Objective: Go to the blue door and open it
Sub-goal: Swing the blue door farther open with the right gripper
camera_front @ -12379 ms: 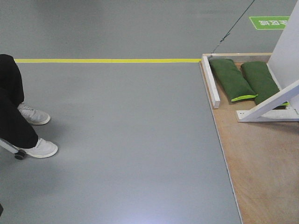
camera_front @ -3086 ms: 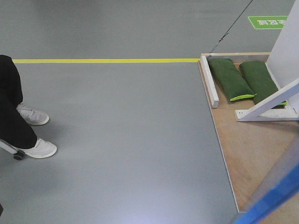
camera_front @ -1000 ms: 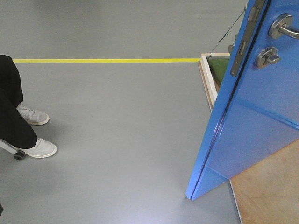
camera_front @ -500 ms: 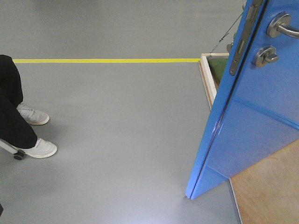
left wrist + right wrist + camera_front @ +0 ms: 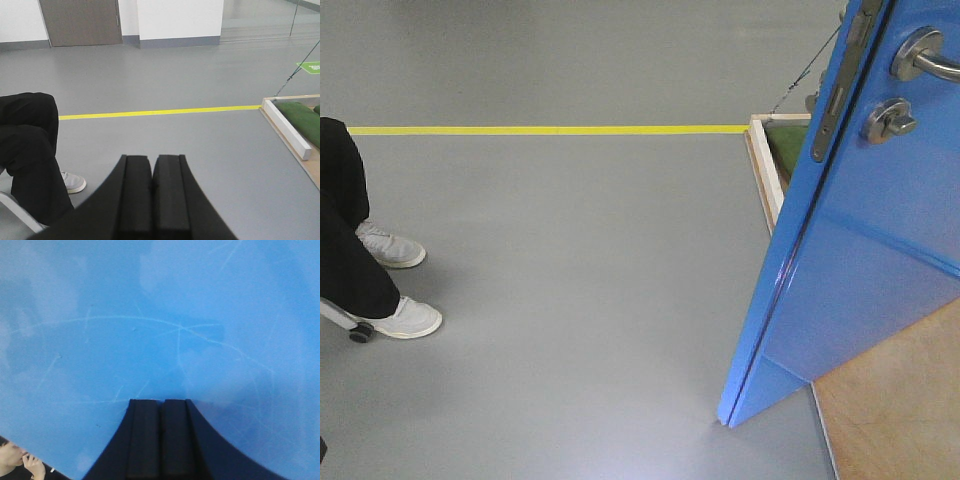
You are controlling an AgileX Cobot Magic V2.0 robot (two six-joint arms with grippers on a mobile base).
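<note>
The blue door [image 5: 860,270] stands swung out at the right of the front view, its lower corner over the grey floor. On it sit a silver lever handle [image 5: 920,55] and a round thumb-turn lock [image 5: 887,120]. My right gripper [image 5: 161,402] is shut, tips against or very near the scratched blue door [image 5: 150,315], which fills the right wrist view. My left gripper [image 5: 152,159] is shut on nothing and hangs over the grey floor, away from the door.
A seated person's black-trousered legs [image 5: 345,230] and white shoes [image 5: 408,318] are at the left. A yellow floor line [image 5: 550,129] runs across. A wooden platform [image 5: 890,410] with a white frame rail [image 5: 287,129] and green sandbags [image 5: 305,120] lies right.
The door swung into the front view over the past seconds, hiding the sandbags and white braces. Over the last second it has not visibly shifted. The person has not moved.
</note>
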